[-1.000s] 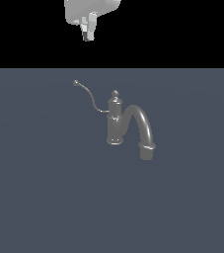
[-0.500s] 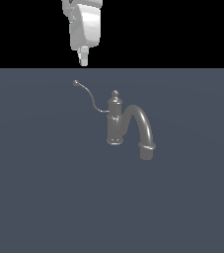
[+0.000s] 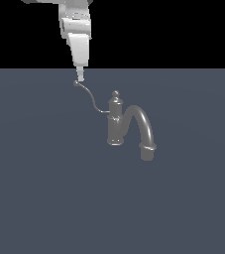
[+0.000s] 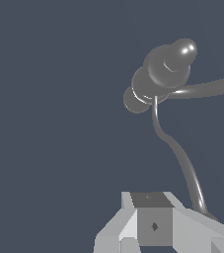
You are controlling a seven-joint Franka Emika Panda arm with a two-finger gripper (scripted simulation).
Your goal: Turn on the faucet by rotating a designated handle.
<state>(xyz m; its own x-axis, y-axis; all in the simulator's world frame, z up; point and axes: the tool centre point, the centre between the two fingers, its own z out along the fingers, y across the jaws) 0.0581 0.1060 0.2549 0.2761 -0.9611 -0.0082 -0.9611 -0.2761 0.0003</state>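
The dark-grey faucet (image 3: 115, 124) stands upright on the blue-grey surface, its thick arched spout (image 3: 143, 129) curving toward the exterior view's right. The thin S-curved handle (image 3: 91, 97) springs from the column toward the exterior view's left and ends in a small ball tip (image 3: 77, 83). My gripper (image 3: 79, 75) hangs point-down just above that ball tip, fingers pressed together and holding nothing. In the wrist view the faucet (image 4: 163, 74) is seen from above, and the handle (image 4: 180, 153) runs from it right alongside my gripper (image 4: 153, 225). Whether they touch I cannot tell.
The flat blue-grey surface (image 3: 44, 198) stretches all around the faucet. A black background lies behind its far edge.
My gripper has come down from the top edge of the exterior view to just above the handle's ball tip. The faucet and handle have not moved.
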